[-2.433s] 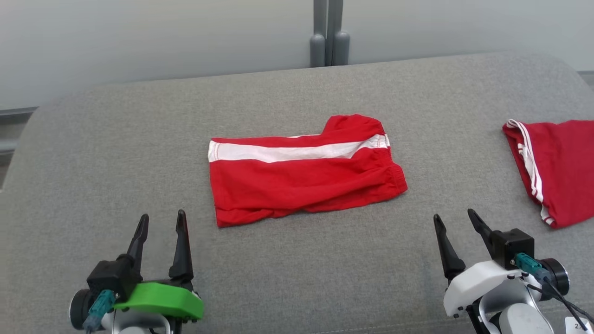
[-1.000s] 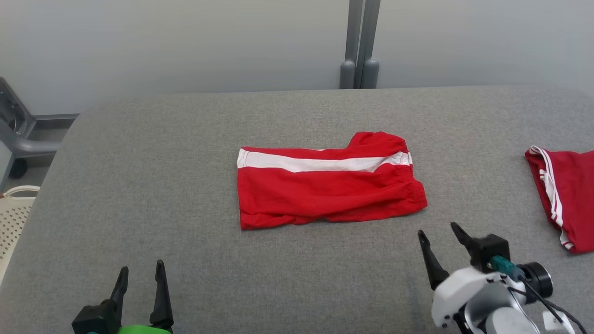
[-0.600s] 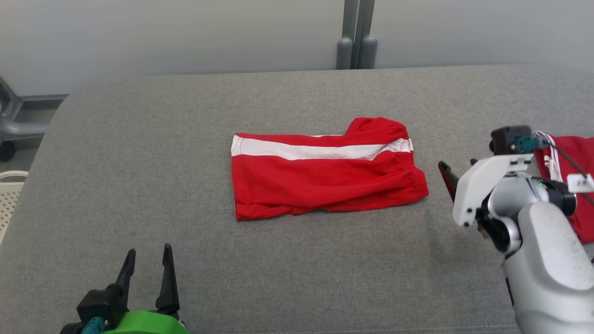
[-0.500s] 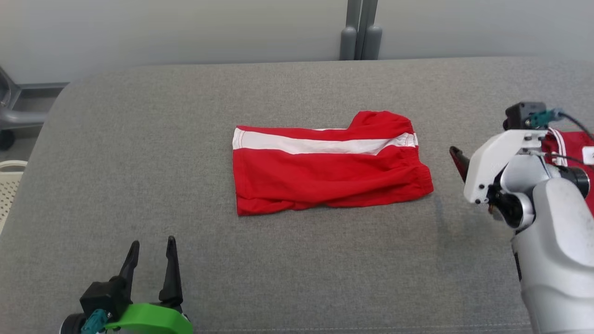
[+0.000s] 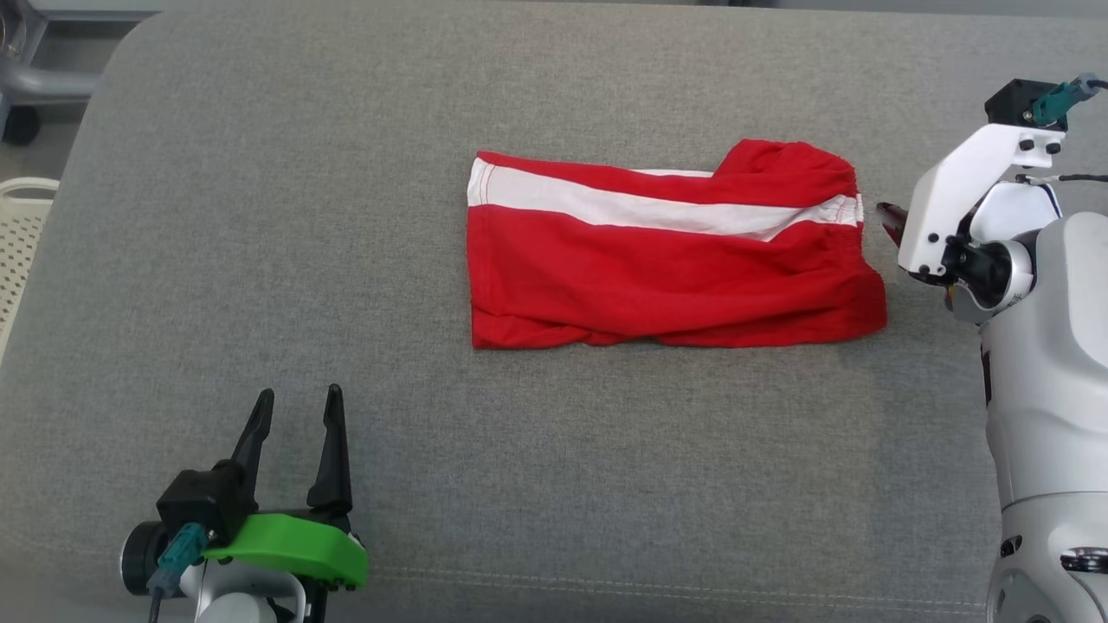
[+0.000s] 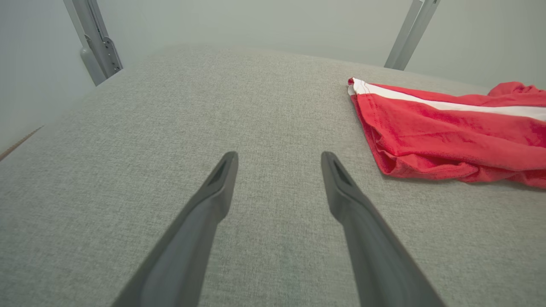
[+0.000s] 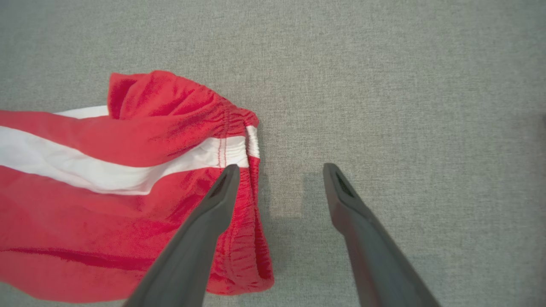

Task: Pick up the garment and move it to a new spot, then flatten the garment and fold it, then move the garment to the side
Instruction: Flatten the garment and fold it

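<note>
**Right tool lined up on the shorts' waistband**

Nearest, the left tool (image 5: 299, 394) sits low over the grey padded surface (image 5: 260, 216), fingers spread and empty, well apart from the cloth and likely parked out of the way. The red shorts (image 5: 658, 268) lie mid-surface, apparently doubled over, white stripe up. Beyond, the right tool (image 7: 280, 167), spread, straddles the waistband (image 7: 249, 230) edge, seemingly placed to pinch it.
</note>
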Controlling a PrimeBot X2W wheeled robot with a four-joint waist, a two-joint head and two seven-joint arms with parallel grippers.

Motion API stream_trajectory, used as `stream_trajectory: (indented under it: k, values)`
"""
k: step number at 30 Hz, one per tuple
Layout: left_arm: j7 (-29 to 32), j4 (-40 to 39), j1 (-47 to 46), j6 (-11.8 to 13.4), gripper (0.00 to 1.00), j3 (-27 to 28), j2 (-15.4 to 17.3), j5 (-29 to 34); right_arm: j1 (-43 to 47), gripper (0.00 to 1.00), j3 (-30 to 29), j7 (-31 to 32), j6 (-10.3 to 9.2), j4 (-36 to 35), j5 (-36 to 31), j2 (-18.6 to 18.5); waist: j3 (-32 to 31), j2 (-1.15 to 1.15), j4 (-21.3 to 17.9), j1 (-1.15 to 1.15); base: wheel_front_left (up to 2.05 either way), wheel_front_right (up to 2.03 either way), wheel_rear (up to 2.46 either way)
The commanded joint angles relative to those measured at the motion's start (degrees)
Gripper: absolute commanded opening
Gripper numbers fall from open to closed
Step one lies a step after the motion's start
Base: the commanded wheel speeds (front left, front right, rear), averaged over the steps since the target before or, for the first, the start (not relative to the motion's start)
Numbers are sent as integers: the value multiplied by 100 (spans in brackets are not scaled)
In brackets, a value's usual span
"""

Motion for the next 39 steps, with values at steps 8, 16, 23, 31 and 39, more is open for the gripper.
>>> stream_trajectory:
  k: [8, 16, 23, 31, 39]
  values:
    - [-48, 137, -292, -86, 100, -79, -55, 45, -311, 100, 0, 97, -2, 371, -100, 61, 431, 0, 322, 0, 0, 0, 0]
    - [-46, 237, -321, -149, 100, -115, -119, 40, -345, 100, -111, 42, -2, 593, -175, 14, 494, 0, 436, 0, 0, 0, 0]
    - [-48, 275, -355, -185, 100, -97, -169, -4, -403, 100, -90, 216, -1, 800, -42, 153, 574, 0, 541, 0, 0, 0, 0]
    - [-47, 311, -374, -213, 100, -53, -209, -23, -439, 100, 123, 363, 0, 859, 18, 249, 596, 0, 643, 0, 0, 0, 0]
    - [-48, 377, -427, -255, 100, -42, -262, -56, -438, 0, 178, 278, -4, 863, -299, 160, 644, 0, 696, 0, 0, 0, 0]
